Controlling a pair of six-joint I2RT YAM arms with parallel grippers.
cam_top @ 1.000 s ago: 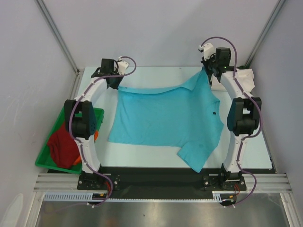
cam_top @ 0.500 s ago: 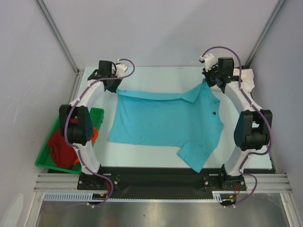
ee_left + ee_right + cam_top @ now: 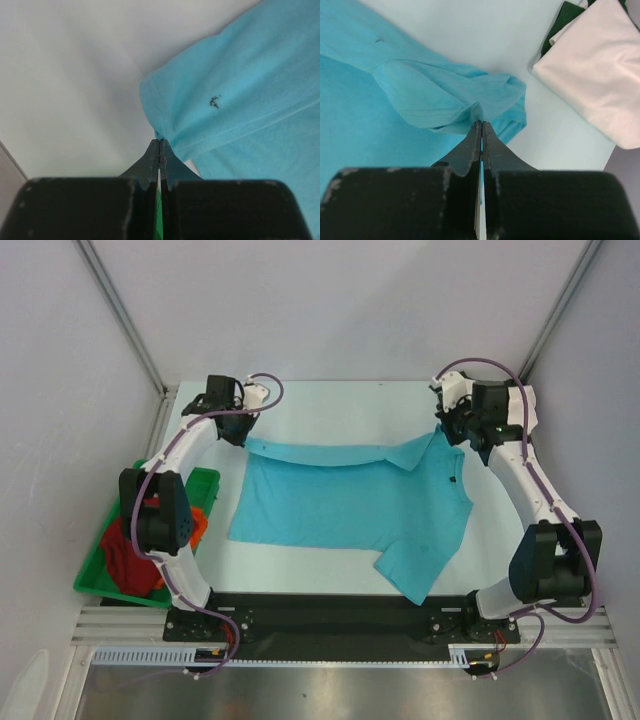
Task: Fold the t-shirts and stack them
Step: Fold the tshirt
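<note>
The turquoise t-shirt point(image 3: 350, 510) lies spread across the table, its far edge lifted and turned toward the near side. My left gripper point(image 3: 243, 432) is shut on the far left corner of that shirt, and the wrist view shows the hem point(image 3: 165, 115) pinched at the gripper's tips point(image 3: 159, 141). At the far right, my right gripper point(image 3: 449, 432) is shut on a bunched fold of the same turquoise cloth point(image 3: 445, 95), which meets its tips point(image 3: 481, 122). A small dark chest mark point(image 3: 452, 480) shows near the right side.
A folded cream-white shirt point(image 3: 595, 75) lies on something dark green point(image 3: 565, 20) at the far right corner, partly behind the right arm point(image 3: 525, 405). A green bin point(image 3: 95, 585) at the left holds dark red cloth point(image 3: 130, 555) and orange cloth point(image 3: 200, 525).
Both grippers have come toward the near side, carrying the shirt's far edge with them. The right sleeve end has stayed in place on the table. Both stay shut.
</note>
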